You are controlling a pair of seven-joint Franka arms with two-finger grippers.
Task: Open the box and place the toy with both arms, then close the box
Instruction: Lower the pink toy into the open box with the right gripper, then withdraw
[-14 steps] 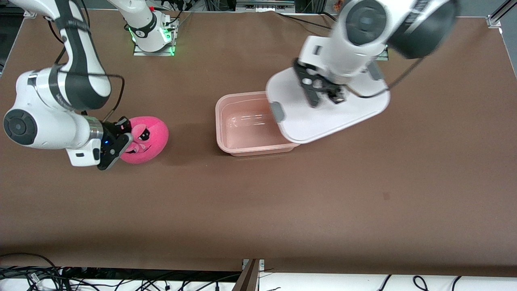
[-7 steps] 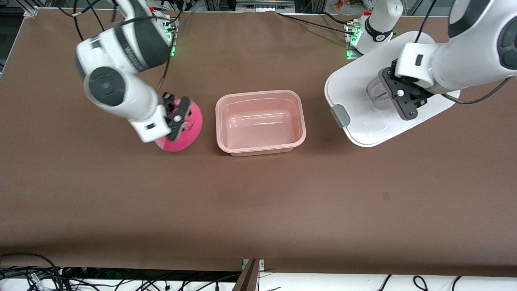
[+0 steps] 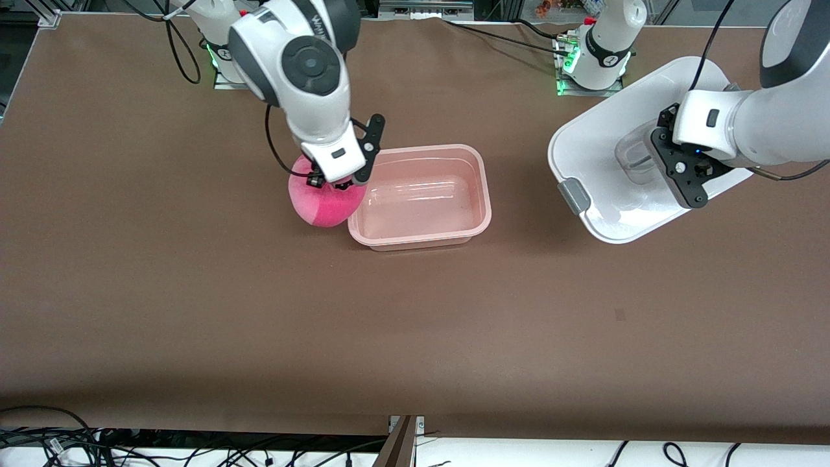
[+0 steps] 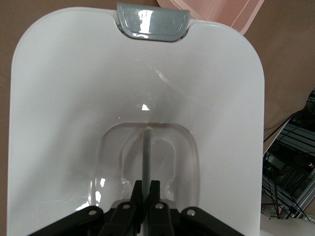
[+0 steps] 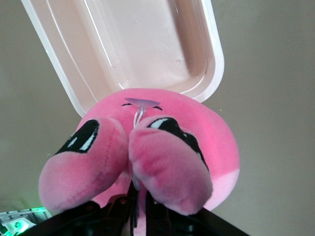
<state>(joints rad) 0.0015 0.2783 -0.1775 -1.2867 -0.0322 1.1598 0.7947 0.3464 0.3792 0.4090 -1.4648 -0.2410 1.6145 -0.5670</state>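
Observation:
The pale pink box (image 3: 480,194) stands open and empty in the middle of the table, and its rim shows in the right wrist view (image 5: 216,59). My right gripper (image 3: 332,184) is shut on the hot-pink toy (image 3: 318,201) and holds it in the air just over the box's rim at the right arm's end. The toy takes up the lower middle of the right wrist view (image 5: 187,132), pinched at its middle. My left gripper (image 3: 674,170) is shut on the recessed grey handle (image 4: 146,152) of the white lid (image 3: 609,130) and holds the lid tilted above the table, toward the left arm's end.
A grey clip (image 3: 574,196) sits on the lid's edge facing the box, also in the left wrist view (image 4: 151,22). The arm bases (image 3: 593,65) stand at the table's back edge. Cables lie off the table's front edge.
My right gripper has carried the toy from the table toward the box, now at its rim. My left gripper has moved the lid off the box, farther toward the left arm's end.

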